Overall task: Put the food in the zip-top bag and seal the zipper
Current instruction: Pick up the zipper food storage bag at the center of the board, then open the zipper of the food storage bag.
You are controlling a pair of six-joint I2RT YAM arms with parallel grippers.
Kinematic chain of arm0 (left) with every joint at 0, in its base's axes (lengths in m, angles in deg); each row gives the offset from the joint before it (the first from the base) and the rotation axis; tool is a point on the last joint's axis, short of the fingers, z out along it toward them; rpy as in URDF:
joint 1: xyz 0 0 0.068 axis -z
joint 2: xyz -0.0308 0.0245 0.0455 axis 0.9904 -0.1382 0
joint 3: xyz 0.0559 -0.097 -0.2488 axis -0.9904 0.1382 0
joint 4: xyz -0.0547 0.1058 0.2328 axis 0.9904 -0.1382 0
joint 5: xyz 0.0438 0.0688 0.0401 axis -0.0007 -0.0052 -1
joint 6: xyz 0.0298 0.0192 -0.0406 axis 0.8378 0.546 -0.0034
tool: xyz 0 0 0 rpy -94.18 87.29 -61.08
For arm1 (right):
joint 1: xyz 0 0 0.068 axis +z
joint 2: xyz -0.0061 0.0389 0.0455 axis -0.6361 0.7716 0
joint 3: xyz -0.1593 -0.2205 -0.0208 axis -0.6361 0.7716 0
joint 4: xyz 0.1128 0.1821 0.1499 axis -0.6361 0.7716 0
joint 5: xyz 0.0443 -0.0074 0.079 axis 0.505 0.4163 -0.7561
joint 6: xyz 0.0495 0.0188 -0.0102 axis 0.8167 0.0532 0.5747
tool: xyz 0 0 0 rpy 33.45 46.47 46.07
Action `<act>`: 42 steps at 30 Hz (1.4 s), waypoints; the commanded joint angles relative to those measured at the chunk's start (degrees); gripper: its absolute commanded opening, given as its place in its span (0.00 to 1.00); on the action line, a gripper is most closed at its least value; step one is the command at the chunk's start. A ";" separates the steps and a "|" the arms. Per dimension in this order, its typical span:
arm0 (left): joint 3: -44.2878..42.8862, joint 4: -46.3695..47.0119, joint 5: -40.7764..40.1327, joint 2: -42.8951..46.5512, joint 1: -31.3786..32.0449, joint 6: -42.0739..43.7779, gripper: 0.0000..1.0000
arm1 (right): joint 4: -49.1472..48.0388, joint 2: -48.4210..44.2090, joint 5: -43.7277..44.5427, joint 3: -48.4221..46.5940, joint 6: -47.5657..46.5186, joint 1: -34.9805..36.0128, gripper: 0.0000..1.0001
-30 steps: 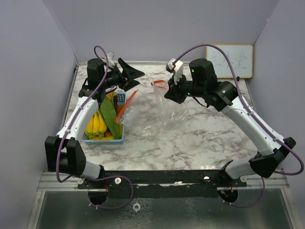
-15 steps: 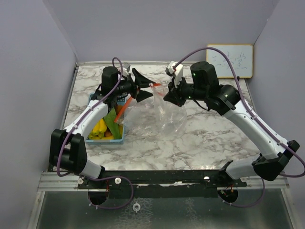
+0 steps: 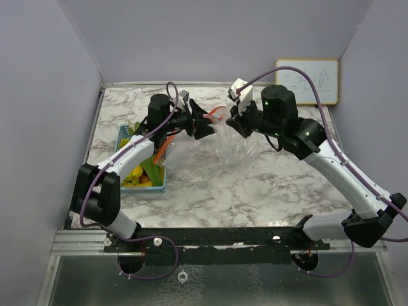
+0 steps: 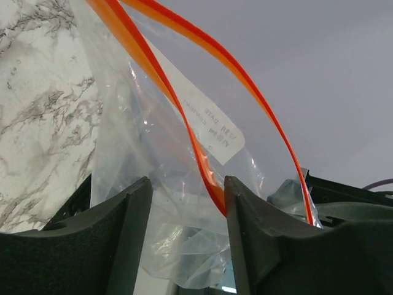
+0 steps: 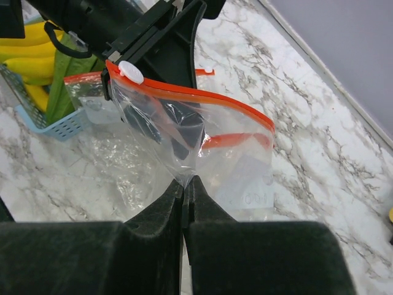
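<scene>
Hold zip-top bag (image 5: 233,160) pinched in shut right claw (image 5: 184,181), centre frame; close open left claw (image 4: 187,190) squarely on one orange zipper rim (image 4: 196,153) only, not both layers.

One zip-top bag (image 3: 233,146) hanging, one blue basket (image 3: 144,189) sitting, one green vegetable (image 3: 148,167) lying, several bananas (image 3: 132,173) showing, number unclear, one whiteboard (image 3: 310,81) standing, one worktop (image 3: 268,185) carrying all.
</scene>
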 commanded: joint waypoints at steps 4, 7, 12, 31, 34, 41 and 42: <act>-1.18 6.40 4.10 -1.34 1.33 -2.38 0.30 | -6.81 -2.49 10.19 3.58 -4.59 0.32 0.02; -0.84 6.53 4.20 -1.53 1.33 -2.31 0.11 | -7.26 -3.22 11.52 4.74 -5.52 0.32 0.02; -0.88 6.43 4.10 -1.99 1.29 -1.82 0.00 | -8.05 -4.25 15.28 6.40 -5.54 0.32 0.02; -17.52 -34.22 -22.42 -0.04 0.74 51.33 0.00 | -3.42 0.61 20.59 -4.87 9.70 0.31 0.73; -17.74 -34.18 -24.97 1.68 1.99 54.22 0.00 | -0.48 6.39 22.65 -10.80 15.39 0.32 0.81; -20.09 -36.37 -32.28 3.08 5.11 58.09 0.00 | 7.98 19.80 22.71 -22.46 26.47 0.32 0.82; -20.17 -36.54 -33.08 3.30 5.38 58.25 0.00 | 8.92 21.13 22.61 -23.53 27.10 0.32 0.82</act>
